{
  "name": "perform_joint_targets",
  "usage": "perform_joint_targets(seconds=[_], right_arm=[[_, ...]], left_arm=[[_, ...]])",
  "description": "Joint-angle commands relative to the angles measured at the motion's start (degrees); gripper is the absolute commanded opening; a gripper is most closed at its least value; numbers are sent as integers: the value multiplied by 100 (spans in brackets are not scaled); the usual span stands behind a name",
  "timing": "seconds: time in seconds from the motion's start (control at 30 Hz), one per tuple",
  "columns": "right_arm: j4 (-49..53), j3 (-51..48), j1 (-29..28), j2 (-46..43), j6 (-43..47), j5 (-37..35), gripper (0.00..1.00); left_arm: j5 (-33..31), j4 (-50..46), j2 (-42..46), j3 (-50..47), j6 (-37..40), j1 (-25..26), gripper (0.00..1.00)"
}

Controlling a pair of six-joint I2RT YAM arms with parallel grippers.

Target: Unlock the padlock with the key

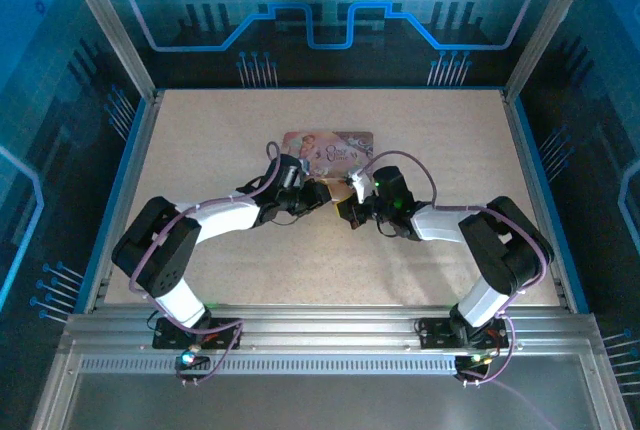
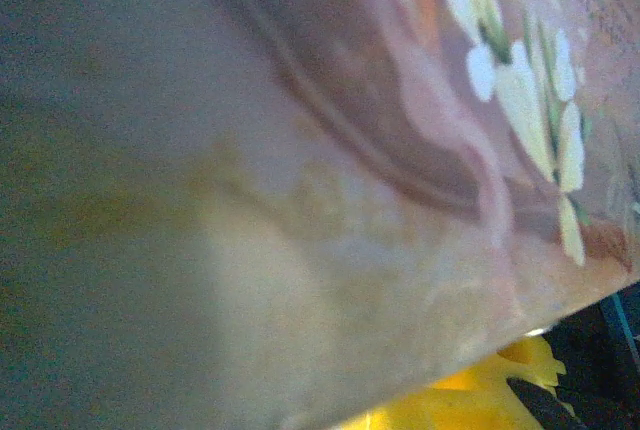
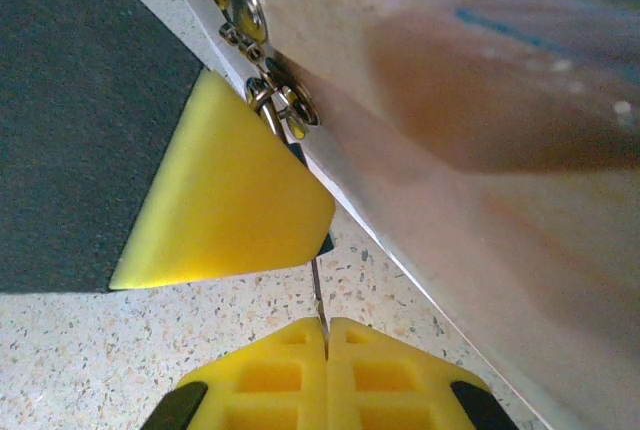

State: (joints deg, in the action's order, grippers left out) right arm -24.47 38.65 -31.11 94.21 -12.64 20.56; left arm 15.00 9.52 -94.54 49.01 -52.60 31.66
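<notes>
From above, the two arms are meeting at the near side of the pink box (image 1: pixel 330 142), in the middle of the table (image 1: pixel 200 140). The left gripper (image 1: pixel 312 196) and the right gripper (image 1: pixel 357 207) are standing almost nose to nose. Open table is lying all around them, and the cell walls are well apart.

The left wrist camera is looking very closely along the painted box. Yellow fingers (image 2: pixel 480 390) are showing at the bottom edge, but here I cannot tell how wide they are standing.

In the right wrist view, the right gripper is pressing fully together on the thin key (image 3: pixel 317 295). The key is pointing up to the bottom of the padlock (image 3: pixel 326 243). The padlock is hanging from the hasp (image 3: pixel 240 10) on the box wall, mostly behind one yellow finger (image 3: pixel 225 205) of the left gripper, which seems to be clamping it narrowly.

I am judging that the key is reaching the keyhole; how deep, I cannot tell. The turning and the opening are not yet done. The box wall is just beside the key, so the room for twisting is small.
</notes>
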Motion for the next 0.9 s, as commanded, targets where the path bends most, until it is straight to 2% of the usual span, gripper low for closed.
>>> perform_joint_targets(seconds=[0.0, 0.3, 0.57, 0.87], right_arm=[[-379, 212, -50, -38, -53, 151, 0], [-228, 135, 56, -262, 197, -56, 0], [-196, 50, -287, -413, 913, -680, 0], [-579, -129, -464, -360, 1156, -898, 0]], left_arm=[[380, 248, 120, -36, -88, 68, 9], [415, 249, 120, -67, -98, 68, 9], [486, 185, 171, -12, -121, 66, 9], [528, 224, 160, 1, -222, 66, 10]])
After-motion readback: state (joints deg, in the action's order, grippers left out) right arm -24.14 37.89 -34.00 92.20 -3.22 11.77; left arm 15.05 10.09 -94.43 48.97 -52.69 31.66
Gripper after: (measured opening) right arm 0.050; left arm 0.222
